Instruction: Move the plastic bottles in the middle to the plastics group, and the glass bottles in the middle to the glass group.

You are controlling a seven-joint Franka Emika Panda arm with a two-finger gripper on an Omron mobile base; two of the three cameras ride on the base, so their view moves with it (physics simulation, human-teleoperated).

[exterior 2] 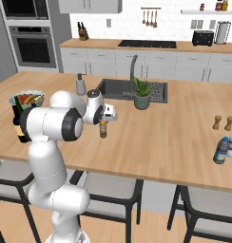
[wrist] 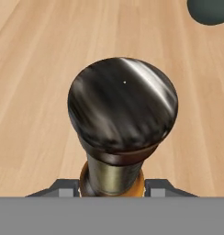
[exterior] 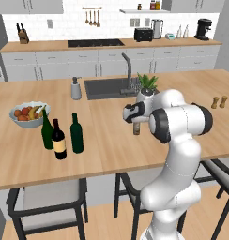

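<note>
Although no lettering reads, you have the gripper (wrist: 112, 193) pinching the slim brown bottle (wrist: 120, 119) mid-counter (exterior: 116, 145), before the sink (exterior: 109, 86). Your right base view adds plastic bottles (exterior 2: 226, 148); your left, the glass group (exterior: 60, 133).

The slim brown glass bottle (wrist: 114, 176) has a glossy black cap streaked with white glare. The counter (exterior: 116, 140) is pale honey wood with fine grain. A dark green wine bottle (exterior: 77, 133) stands beside a near-black, red-topped, cream-labelled bottle (exterior: 59, 139).
</note>
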